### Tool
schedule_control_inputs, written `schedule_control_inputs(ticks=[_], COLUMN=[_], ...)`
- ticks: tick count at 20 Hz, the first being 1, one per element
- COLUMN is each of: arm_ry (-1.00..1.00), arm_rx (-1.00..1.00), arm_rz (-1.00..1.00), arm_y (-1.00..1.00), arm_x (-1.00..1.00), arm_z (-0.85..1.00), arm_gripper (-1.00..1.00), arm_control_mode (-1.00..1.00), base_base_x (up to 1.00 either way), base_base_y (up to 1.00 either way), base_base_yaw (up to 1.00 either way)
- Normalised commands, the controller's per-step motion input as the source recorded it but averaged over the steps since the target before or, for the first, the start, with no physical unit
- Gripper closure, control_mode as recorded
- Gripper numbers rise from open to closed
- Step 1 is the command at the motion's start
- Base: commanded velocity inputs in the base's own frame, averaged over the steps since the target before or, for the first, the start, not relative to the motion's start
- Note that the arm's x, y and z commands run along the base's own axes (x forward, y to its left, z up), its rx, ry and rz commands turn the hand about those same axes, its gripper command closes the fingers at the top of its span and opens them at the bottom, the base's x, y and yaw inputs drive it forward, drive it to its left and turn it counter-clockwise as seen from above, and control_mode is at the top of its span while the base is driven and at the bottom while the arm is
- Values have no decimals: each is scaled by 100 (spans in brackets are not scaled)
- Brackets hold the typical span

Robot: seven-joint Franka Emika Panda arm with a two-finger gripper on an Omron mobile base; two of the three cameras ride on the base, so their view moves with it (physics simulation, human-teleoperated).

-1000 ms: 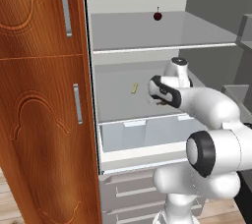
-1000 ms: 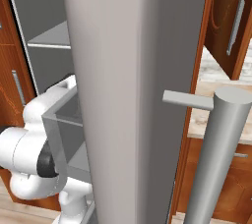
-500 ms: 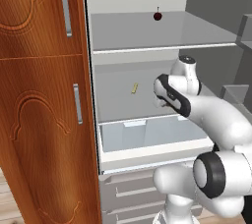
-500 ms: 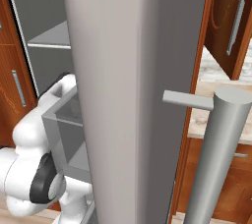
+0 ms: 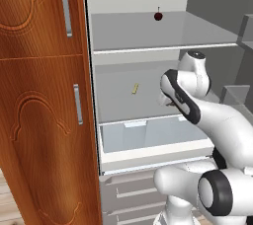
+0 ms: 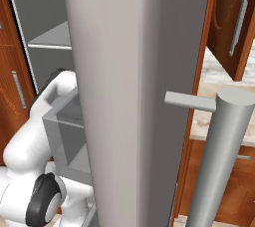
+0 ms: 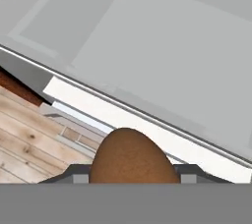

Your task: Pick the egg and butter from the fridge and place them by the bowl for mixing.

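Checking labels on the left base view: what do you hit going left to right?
Wooden cabinet door → butter on the middle fridge shelf → dark red fruit on the upper shelf → robot arm.

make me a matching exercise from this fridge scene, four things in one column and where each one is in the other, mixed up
Things:
1. egg
2. butter
3. dark red fruit
4. translucent drawer

Places:
A. on the top shelf of the fridge
B. below the middle shelf
C. between the fingers of the gripper
D. lying on the middle shelf

Pairs: 1-C, 2-D, 3-A, 4-B
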Motion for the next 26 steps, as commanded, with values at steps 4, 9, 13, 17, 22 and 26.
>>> schedule_control_inputs(ticks=[4,9,13,17,22,26], arm_ry=[16,16,18,20,19,7], arm_rx=[9,4,0,0,0,0], arm_rz=[-12,-14,-14,-11,-9,-4], arm_y=[6,4,2,7,0,0], arm_x=[-33,-33,-34,-36,-34,-7], arm_z=[30,27,21,18,19,4], arm_gripper=[100,100,100,100,100,100], arm_control_mode=[-100,-100,-100,-100,-100,-100], base_base_x=[0,0,0,0,0,0], base_base_y=[0,0,0,0,0,0], base_base_yaw=[0,0,0,0,0,0])
